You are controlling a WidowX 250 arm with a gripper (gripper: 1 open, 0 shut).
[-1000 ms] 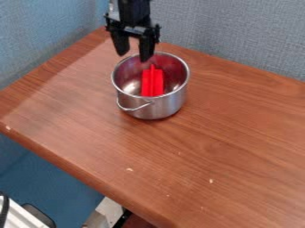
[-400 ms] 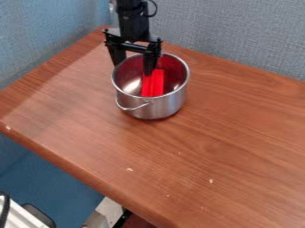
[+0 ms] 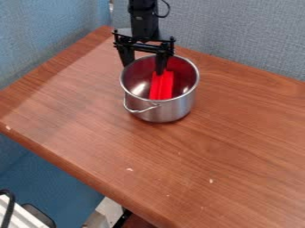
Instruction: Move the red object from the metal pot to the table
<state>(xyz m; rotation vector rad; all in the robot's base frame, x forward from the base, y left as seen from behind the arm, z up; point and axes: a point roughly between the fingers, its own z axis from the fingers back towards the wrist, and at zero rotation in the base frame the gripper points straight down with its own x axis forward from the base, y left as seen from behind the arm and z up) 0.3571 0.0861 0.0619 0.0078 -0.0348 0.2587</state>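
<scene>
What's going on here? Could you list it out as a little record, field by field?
Setting: brown wooden table in front of a blue-grey wall
Pot: shiny metal pot, upright, near the table's far side, wire handle towards the camera
Inside the pot: red object, leaning against the wall
Robot: gripper pointing down at the pot's far-left rim, jaws open, one finger inside by the red object, the other outside the pot
Holding: nothing gripped yet
Job status: red object not yet on the table
</scene>
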